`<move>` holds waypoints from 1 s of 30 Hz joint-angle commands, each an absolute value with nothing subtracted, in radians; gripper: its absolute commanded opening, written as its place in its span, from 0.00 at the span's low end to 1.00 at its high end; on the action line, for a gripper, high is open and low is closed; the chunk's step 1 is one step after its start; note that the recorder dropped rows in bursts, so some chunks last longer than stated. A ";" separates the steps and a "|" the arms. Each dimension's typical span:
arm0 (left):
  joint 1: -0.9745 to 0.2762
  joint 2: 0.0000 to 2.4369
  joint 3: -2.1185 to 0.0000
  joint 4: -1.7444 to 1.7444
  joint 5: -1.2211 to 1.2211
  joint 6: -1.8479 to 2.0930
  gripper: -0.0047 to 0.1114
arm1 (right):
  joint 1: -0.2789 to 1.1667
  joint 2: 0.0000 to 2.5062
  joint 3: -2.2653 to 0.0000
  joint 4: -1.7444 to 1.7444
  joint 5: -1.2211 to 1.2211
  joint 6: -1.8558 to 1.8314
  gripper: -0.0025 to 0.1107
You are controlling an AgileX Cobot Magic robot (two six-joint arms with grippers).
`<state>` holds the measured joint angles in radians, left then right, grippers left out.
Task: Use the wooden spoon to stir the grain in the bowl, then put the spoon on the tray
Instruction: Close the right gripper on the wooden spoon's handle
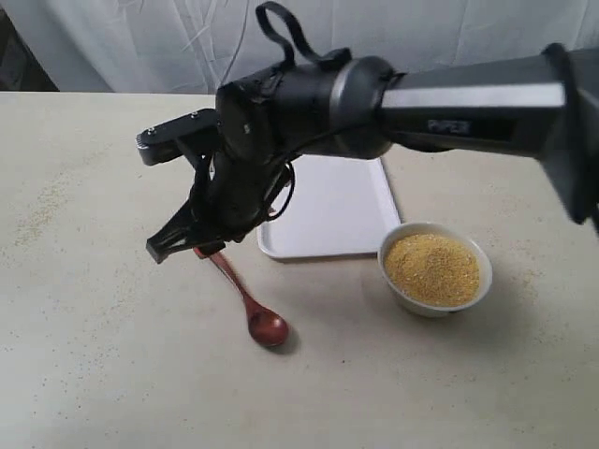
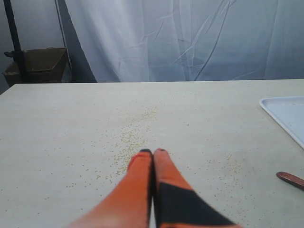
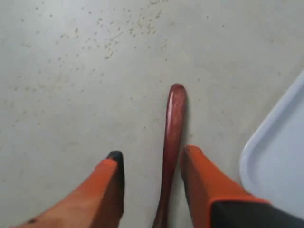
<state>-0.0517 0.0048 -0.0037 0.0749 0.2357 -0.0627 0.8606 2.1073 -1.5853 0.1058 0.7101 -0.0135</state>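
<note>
The wooden spoon (image 1: 245,299) lies flat on the table, its glossy round bowl toward the front and its slim handle (image 3: 172,137) pointing back. My right gripper (image 3: 151,156) stands open over the handle end, one finger on each side of it, the handle close to one finger. The white bowl (image 1: 435,271) holds a mound of golden grain (image 1: 433,268) at the right. The white tray (image 1: 329,210) lies behind, partly hidden by the right arm. My left gripper (image 2: 153,152) is shut on nothing, hovering over the table.
Loose grains (image 2: 130,135) are scattered on the beige table. A corner of the tray (image 2: 285,114) and the tip of the spoon handle (image 2: 290,179) show in the left wrist view. White cloth hangs behind the table; a cardboard box (image 2: 40,64) stands beyond.
</note>
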 commanded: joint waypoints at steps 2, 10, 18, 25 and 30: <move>-0.051 0.000 0.000 0.072 0.231 -0.066 0.04 | 0.862 2.194 -1.660 0.045 0.703 0.019 0.38; -0.051 0.000 0.000 0.072 0.231 -0.066 0.04 | 0.862 2.262 -1.660 0.000 0.699 0.029 0.38; -0.051 0.000 0.000 0.072 0.231 -0.066 0.04 | 0.862 2.269 -1.660 0.000 0.709 0.029 0.23; -0.051 0.000 0.000 0.072 0.231 -0.066 0.04 | 0.860 2.264 -1.660 0.000 0.737 0.039 0.02; -0.051 0.000 0.000 0.072 0.231 -0.066 0.04 | 0.855 2.178 -1.662 -0.038 0.786 0.157 0.02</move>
